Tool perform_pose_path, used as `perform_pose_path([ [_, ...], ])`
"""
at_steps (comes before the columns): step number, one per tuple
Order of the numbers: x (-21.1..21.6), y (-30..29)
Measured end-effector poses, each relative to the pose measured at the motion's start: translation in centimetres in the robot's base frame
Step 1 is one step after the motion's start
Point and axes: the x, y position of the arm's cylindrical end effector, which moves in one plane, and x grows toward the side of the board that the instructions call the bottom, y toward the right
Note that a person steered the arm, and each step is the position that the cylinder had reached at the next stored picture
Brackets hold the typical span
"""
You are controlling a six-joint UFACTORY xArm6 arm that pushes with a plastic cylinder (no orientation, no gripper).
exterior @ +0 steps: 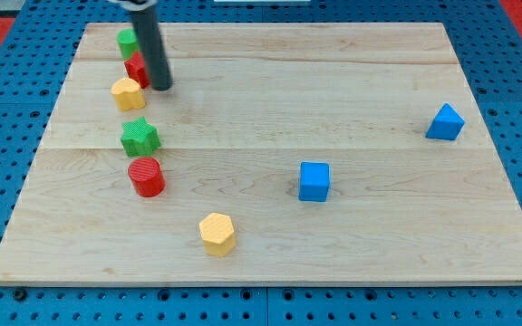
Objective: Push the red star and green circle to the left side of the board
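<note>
The red star (135,68) lies near the board's top left, partly hidden behind my rod. The green circle (127,41) sits just above it, touching or almost touching it. My tip (161,88) rests on the board just right of the red star and right of a yellow block (127,93), close to both. The rod comes down from the view's top.
A green star (140,138) and a red cylinder (146,177) lie below the yellow block on the left. A yellow hexagon (217,234) sits near the bottom. A blue cube (314,181) is at the middle, a blue block (445,122) at the right. The wooden board (379,254) lies on blue pegboard.
</note>
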Motion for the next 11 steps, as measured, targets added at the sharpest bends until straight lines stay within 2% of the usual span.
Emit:
perform_pose_path([
  [1,-2.1,-0.7],
  [2,-2.9,-4.4],
  [3,-3.4,-5.5],
  [4,-5.1,-2.3],
  [5,-6.4,-5.9],
  [6,-7.0,-6.2],
  [7,-7.1,-3.9],
  [8,-9.2,-4.1],
  [10,-9.4,-7.8],
  [11,-9.6,-5.7],
])
